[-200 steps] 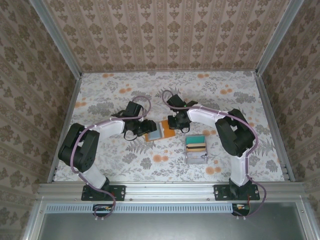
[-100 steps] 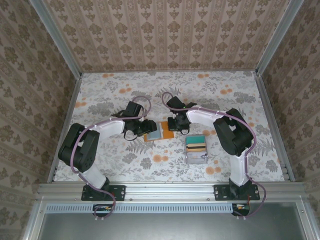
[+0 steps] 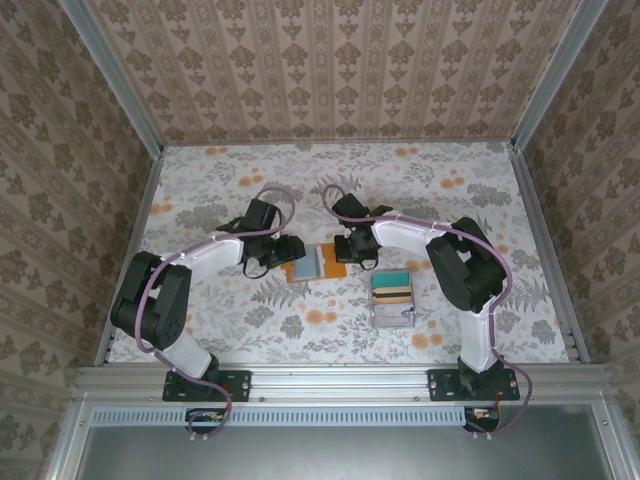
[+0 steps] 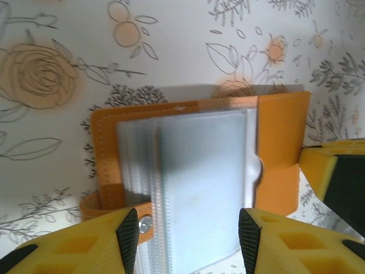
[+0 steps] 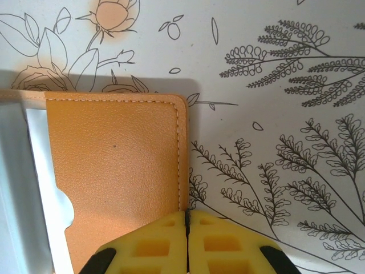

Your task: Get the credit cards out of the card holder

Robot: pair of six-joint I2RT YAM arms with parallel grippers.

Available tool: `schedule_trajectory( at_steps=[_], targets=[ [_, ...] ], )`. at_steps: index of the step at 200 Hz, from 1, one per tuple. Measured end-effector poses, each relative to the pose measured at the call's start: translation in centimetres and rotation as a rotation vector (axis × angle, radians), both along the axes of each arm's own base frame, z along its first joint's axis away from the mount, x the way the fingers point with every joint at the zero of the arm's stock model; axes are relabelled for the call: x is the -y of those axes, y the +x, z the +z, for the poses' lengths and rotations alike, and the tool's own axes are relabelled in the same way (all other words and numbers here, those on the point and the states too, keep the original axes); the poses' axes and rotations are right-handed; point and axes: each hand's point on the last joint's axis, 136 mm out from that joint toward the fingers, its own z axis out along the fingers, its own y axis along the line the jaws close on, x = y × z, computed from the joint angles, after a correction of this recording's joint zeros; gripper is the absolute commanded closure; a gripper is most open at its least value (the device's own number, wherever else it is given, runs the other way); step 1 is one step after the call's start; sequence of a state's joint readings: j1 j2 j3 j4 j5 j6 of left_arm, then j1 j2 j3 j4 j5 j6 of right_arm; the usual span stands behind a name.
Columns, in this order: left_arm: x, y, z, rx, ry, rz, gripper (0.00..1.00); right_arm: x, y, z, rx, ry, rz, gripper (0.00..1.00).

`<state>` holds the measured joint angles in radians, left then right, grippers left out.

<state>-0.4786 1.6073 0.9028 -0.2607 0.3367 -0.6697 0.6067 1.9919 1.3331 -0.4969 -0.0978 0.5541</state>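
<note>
Right claw sits closed at the right flap of the card holder — left claw stands half-wide astride its grey-blue sleeves.

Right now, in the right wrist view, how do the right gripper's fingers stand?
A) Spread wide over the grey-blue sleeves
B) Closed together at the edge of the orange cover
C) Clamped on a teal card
B: the right gripper has its yellow fingers meeting with no gap between them, at the edge of the orange cover of the card holder.
</note>
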Motion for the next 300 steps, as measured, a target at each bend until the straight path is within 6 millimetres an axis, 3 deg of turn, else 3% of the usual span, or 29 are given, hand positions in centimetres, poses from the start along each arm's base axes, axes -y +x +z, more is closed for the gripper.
schedule_trajectory(
  at_steps=[43, 129, 203, 254, 300],
  targets=[
    [1.3, -0.4, 0.4, 0.003, -0.041, -0.04, 0.49, 0.0, 0.0, 0.0, -0.001, 0.001, -0.002, 0.91],
    [1.1, -1.2, -1.6, -0.052, -0.004, -0.052, 0.49, 0.0, 0.0, 0.0, -0.002, 0.002, -0.002, 0.91],
    [2.5, -1.1, -1.6, -0.052, -0.026, -0.084, 0.48, -0.1, 0.0, 0.0, -0.003, 0.004, -0.006, 0.91],
    [3.2, -1.1, -1.0, -0.044, -0.053, -0.106, 0.23, -0.1, 0.0, 0.0, -0.003, 0.004, -0.005, 0.91],
    [3.6, -1.1, -0.7, -0.034, -0.062, -0.119, 0.21, -0.1, 0.0, 0.0, -0.004, 0.004, -0.009, 0.9]
  ],
)
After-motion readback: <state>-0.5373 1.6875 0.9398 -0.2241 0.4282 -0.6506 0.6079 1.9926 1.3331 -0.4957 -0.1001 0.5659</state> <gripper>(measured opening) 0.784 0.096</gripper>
